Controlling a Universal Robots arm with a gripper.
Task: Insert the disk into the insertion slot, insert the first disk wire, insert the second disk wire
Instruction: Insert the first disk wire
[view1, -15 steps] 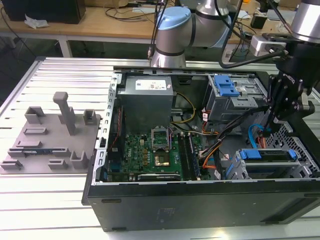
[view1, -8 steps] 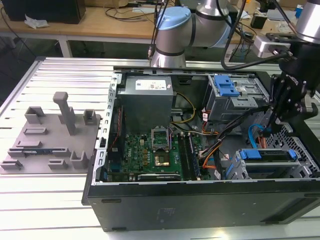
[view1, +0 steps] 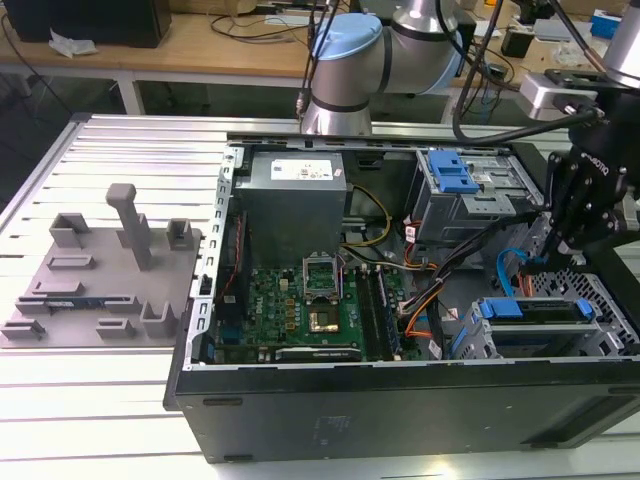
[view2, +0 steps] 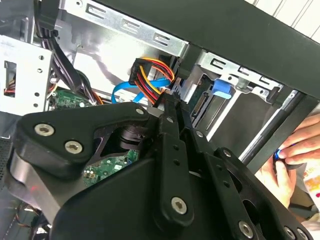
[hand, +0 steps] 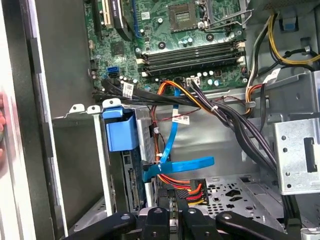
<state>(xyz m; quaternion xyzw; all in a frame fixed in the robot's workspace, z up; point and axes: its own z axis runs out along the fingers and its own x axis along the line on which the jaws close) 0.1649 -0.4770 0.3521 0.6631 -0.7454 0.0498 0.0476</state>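
Note:
The disk (view1: 545, 312) lies in its blue carrier (view1: 500, 308) inside the insertion slot (view1: 603, 296), a perforated grey cage at the exterior view's lower right. Its rear edge (hand: 134, 187) faces my gripper (hand: 172, 212). A flat blue wire (hand: 175, 167) ends right at that rear edge. My gripper (view2: 167, 102) is shut on the black plug of a second wire, a red, orange and yellow bundle (view2: 150, 75). It holds the plug close to the disk's connector strip (view2: 200, 104), just short of it. In the exterior view the gripper (view1: 538, 268) hangs just above the disk.
The open computer case holds a motherboard (view1: 300, 300), a grey power supply (view1: 295, 200) and a taller bay with a blue latch (view1: 455, 175). Black cable bundles (hand: 235, 125) cross beside the cage. A grey fixture plate (view1: 100, 280) lies left of the case. A person's hand (view2: 286, 162) rests outside the case wall.

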